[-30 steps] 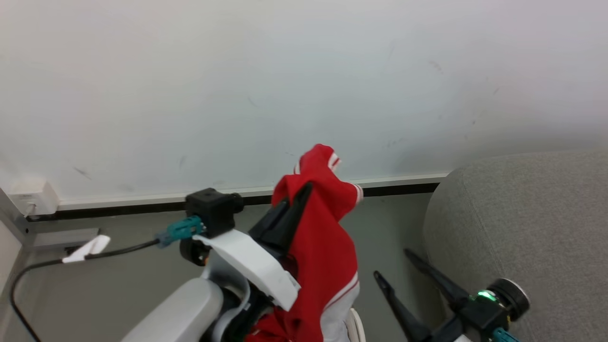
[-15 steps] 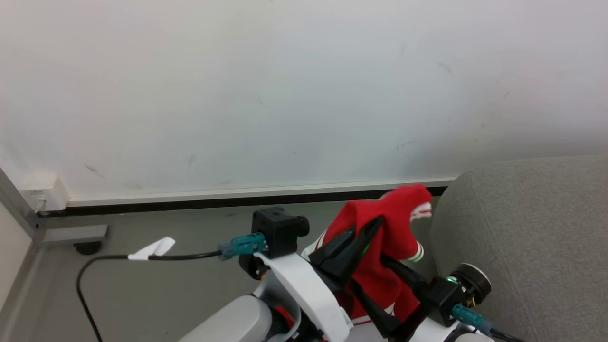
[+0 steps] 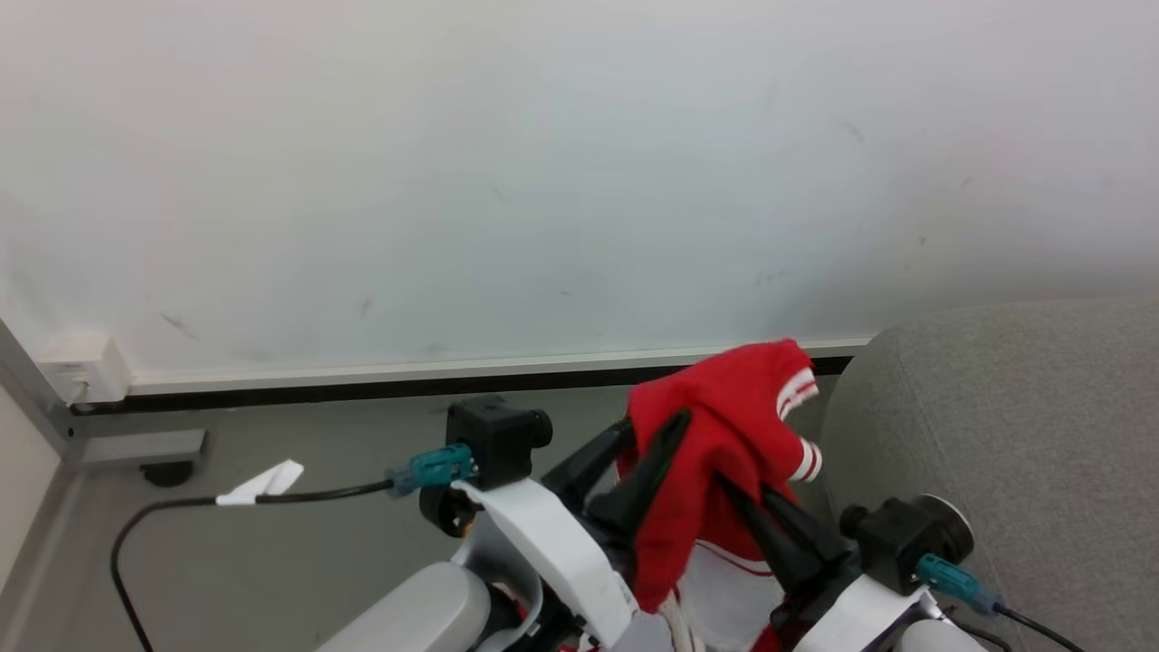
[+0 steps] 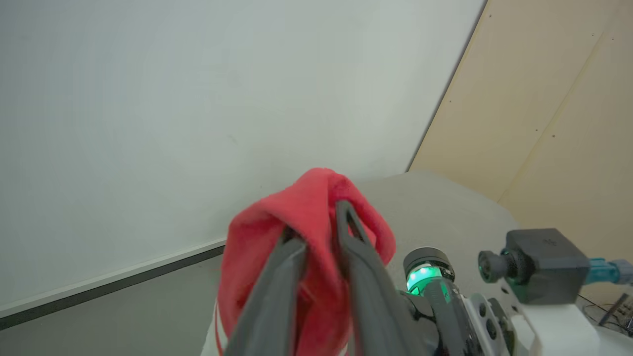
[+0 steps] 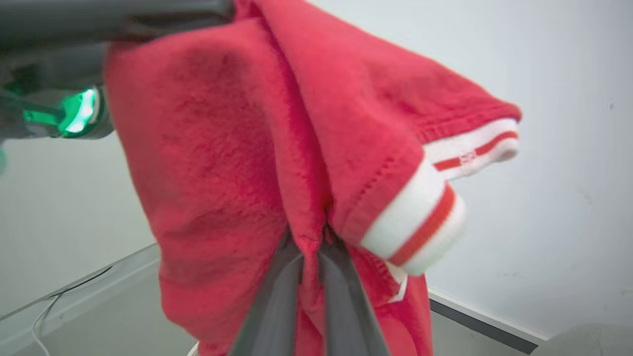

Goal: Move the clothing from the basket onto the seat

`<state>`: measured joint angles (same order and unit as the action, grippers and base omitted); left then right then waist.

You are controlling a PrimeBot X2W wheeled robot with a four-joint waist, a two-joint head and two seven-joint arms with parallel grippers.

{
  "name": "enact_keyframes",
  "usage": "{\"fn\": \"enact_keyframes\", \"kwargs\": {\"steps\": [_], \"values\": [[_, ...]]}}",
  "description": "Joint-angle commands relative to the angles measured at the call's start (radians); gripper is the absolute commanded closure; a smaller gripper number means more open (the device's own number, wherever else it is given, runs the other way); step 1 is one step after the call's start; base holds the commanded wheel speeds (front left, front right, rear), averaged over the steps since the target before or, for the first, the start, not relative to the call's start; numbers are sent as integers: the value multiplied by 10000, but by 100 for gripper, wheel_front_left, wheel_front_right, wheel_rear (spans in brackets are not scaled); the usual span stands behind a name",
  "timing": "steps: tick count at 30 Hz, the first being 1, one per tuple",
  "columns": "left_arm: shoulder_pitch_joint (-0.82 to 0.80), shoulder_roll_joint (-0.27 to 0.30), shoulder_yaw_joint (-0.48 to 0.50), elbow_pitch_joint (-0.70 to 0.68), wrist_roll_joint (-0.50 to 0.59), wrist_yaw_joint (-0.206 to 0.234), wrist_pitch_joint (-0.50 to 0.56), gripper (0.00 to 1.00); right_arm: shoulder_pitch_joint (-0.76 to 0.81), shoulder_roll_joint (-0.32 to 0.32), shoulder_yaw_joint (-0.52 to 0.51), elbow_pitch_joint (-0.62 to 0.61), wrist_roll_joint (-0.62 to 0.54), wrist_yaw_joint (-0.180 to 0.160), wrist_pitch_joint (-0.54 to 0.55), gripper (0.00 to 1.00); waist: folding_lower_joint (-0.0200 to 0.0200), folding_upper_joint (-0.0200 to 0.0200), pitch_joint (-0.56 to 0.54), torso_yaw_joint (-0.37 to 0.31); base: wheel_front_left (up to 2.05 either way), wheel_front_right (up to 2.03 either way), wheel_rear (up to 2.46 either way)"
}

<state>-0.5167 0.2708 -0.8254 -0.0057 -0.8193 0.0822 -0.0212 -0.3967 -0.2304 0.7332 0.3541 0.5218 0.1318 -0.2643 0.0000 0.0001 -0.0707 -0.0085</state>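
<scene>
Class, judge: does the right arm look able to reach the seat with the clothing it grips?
Probably yes. The right gripper is clamped on the clothing, and the seat stands close on its right with nothing between. The clothing also hangs on the left gripper, which may hold it back.

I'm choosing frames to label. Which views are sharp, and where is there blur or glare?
Head view: evenly lit, clothing and seat sharp. Left wrist view: the near jaws are soft, and a green light blooms slightly. Right wrist view: clothing very close and soft-focused, jaws blurred, another green light smeared at upper left.
</scene>
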Motion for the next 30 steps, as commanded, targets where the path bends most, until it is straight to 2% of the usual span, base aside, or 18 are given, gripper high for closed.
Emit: {"fn": "enact_keyframes", "kwargs": {"steps": [1, 6, 13, 24, 30], "values": [[161, 102, -3, 95, 140, 14, -150, 0, 184, -111, -211, -107, 30, -21, -3, 100, 0, -1, -16, -49, 0, 0, 0], [406, 365, -215, 459, 708, 75, -630, 0, 300, -174, -909, -339, -161, -21, -3, 100, 0, -1, -1, -144, 0, 0, 0], [875, 621, -504, 1211, 1085, -73, -1334, 0, 439, -313, -1763, -642, -438, -21, -3, 100, 0, -1, 50, -150, 0, 0, 0], [913, 492, -506, 1785, 975, -210, -1682, 0, 647, -332, -2476, -819, -706, -23, -3, 100, 0, -1, 109, -52, 0, 0, 0], [817, 425, -513, 1827, 955, -236, -1744, 0, 726, -278, -2837, -929, -821, -21, -3, 100, 0, -1, 166, -240, 0, 0, 0]]}}
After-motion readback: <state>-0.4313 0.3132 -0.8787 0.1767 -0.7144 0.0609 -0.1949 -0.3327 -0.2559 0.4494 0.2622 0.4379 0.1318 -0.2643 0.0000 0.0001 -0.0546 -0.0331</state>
